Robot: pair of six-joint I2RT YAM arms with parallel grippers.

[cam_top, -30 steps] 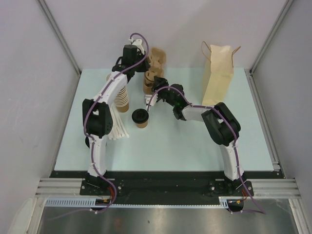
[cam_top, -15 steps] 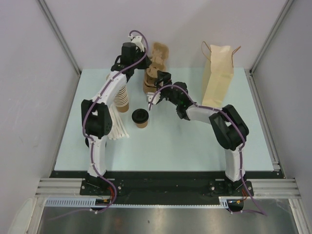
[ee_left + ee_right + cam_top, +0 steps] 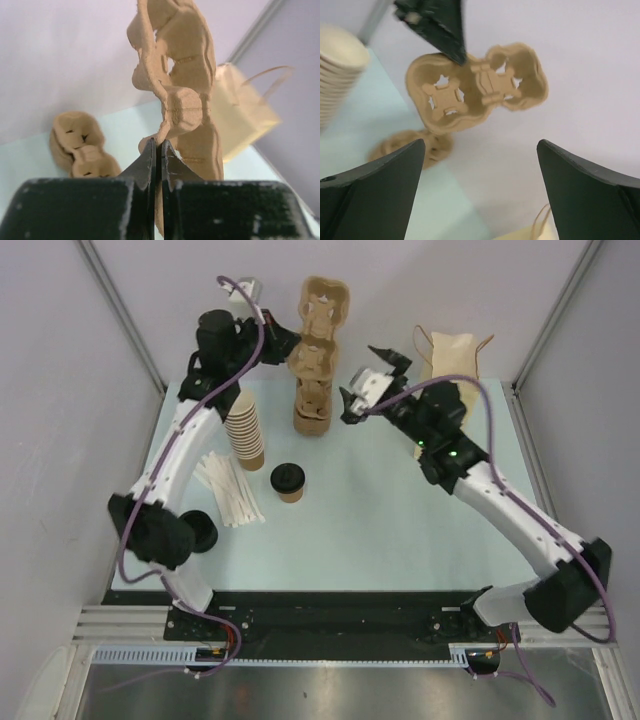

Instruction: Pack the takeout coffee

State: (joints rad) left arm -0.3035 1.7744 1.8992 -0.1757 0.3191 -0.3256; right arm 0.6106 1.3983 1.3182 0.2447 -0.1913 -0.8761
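1. The coffee [image 3: 288, 481] stands upright on the desk [image 3: 390, 530] with its black lid on. It is near the cups [image 3: 245, 435] and in front of the carrier stack [image 3: 312, 405]. Neither arm is close to it.
2. The left fingers [image 3: 149, 162] are pressed together on the thin edge of one carrier [image 3: 175, 95], pinching it up in the air above the carrier stack.
3. The right fingers [image 3: 375, 195] are spread wide with nothing between them. They face that carrier from the bag [image 3: 450, 370] side.
4. I can't tell whether the coffee is filled. Empty it would be very light; full it would be heavier and ready to slosh.
5. The ribbed paper wall should give a good grip, but I'd expect it to dent under a hard squeeze.
6. The lid looks smooth and only pressed on, so I wouldn't lift by it. The better hold is across the ribbed wall, just below the lid's rim, with the coffee kept upright.
7. Pinched by one edge, the carrier may tilt when loaded.
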